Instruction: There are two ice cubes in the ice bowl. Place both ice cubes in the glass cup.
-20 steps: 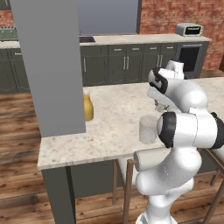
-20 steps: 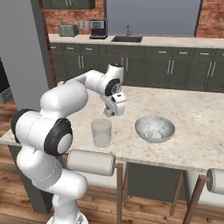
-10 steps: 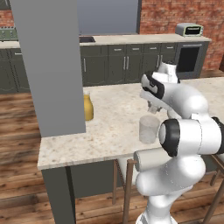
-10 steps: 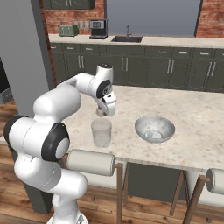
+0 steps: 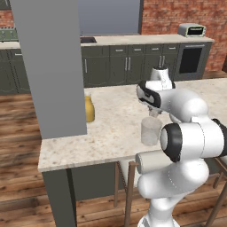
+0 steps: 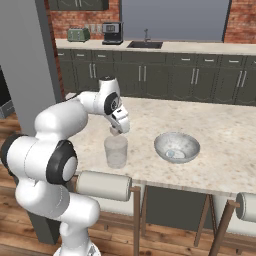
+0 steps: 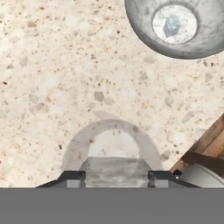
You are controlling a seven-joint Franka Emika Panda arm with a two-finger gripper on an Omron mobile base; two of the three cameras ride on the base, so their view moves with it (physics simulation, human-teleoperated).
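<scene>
Since a second ago my arm has shifted slightly leftward, carrying the gripper (image 6: 115,131) from near the glass cup to a spot directly above it.

One cup, one bowl, and two ice cubes (image 7: 171,26) I can count for certain: one lies on the pale floor of the bowl, seen at about 1 o'clock in the hand view. A faint speck on the bowl's floor in the right base view appears to be that same cube; the second cube is between my fingertips.

The two fingertips (image 7: 72,178) stand well apart at the bottom of the hand view, with the cup's rim (image 7: 109,127) arching between and beyond them. A greyish translucent patch sits between the tips; it is an ice cube, held by the fingers.

On the speckled countertop (image 6: 220,135) the cup stands near the front edge, with the bowl at its 3 o'clock, apart from it. One yellow-orange jug (image 5: 89,109) stands beside the grey pillar (image 5: 55,66).
</scene>
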